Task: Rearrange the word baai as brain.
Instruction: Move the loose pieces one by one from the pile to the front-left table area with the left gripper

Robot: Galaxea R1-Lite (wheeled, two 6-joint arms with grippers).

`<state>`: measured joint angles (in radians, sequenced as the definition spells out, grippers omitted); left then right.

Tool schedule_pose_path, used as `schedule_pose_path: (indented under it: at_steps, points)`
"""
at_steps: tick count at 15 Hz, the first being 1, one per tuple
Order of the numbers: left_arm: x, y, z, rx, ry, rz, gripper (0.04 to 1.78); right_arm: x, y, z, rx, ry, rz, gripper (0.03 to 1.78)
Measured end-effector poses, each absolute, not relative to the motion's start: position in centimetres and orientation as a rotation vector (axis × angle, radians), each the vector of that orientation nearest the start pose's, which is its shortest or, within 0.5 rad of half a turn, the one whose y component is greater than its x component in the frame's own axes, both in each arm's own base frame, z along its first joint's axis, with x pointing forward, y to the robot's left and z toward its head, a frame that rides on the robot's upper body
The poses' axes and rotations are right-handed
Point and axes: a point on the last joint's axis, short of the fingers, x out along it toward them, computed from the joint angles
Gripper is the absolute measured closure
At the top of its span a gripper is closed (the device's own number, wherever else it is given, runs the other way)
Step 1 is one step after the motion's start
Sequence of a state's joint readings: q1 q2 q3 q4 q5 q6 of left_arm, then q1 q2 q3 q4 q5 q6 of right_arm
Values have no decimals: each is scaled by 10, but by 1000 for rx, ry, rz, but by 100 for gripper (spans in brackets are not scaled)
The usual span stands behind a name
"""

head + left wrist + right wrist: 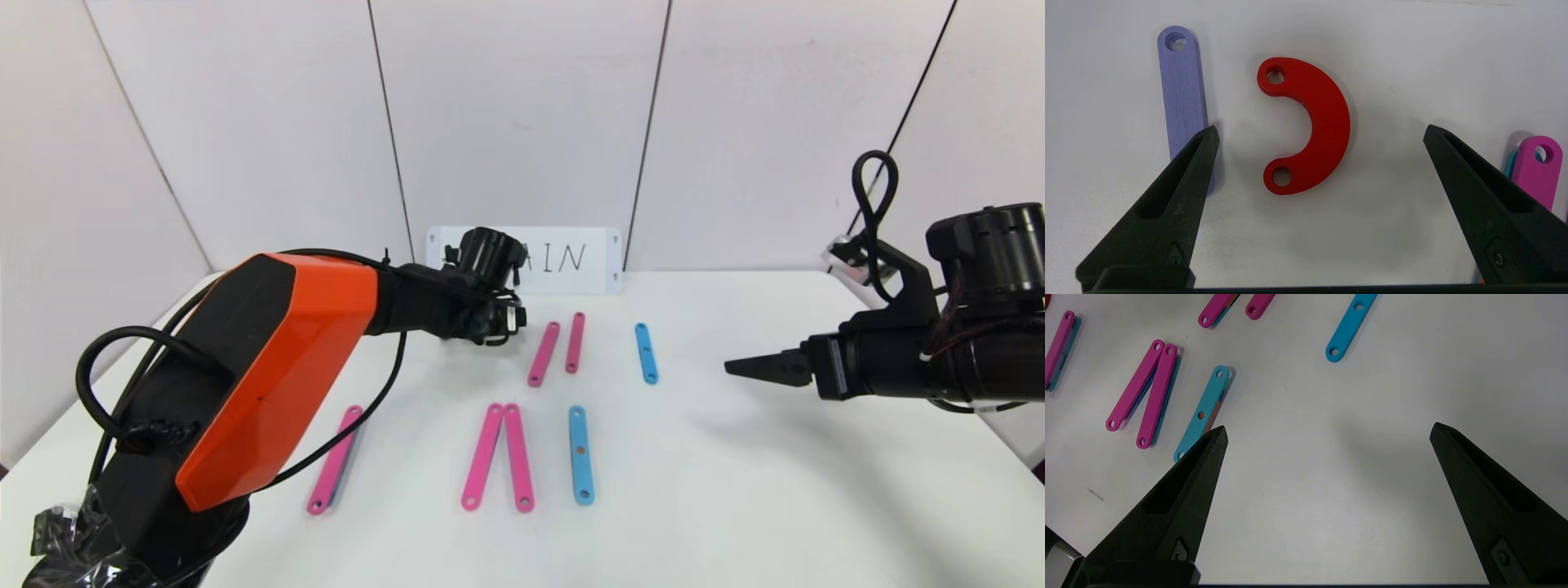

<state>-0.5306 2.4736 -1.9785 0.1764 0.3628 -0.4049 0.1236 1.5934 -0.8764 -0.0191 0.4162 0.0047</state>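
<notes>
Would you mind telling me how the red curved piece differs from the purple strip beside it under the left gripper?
The red curve is a half ring; the purple strip is straight and narrow. The curve lies fully in view between the open left gripper's fingers, while one finger covers the strip's near end, so only one of its holes shows against the curve's two. Both lie flat on the white table, apart.

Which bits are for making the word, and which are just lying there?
For the word:
- red half-ring
- purple strip
- pink strips
- blue strips
- left claw, open above the half-ring

Just there:
- white card
- right claw, idle
</notes>
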Motion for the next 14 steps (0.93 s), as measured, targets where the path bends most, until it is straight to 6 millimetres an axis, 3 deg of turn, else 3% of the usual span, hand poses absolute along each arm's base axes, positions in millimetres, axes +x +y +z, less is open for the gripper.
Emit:
schedule_pose_path:
  at_steps: [9, 12, 14]
  points:
    - [441, -250, 100, -93, 624, -36, 9, 261, 44, 176, 104, 705, 524, 8]
    - [440, -251, 98, -71, 627, -31, 32, 261, 45, 176, 103, 707, 526, 8]
    - [439, -254, 96, -46, 620, -28, 60, 261, 45, 176, 103, 707, 525, 8]
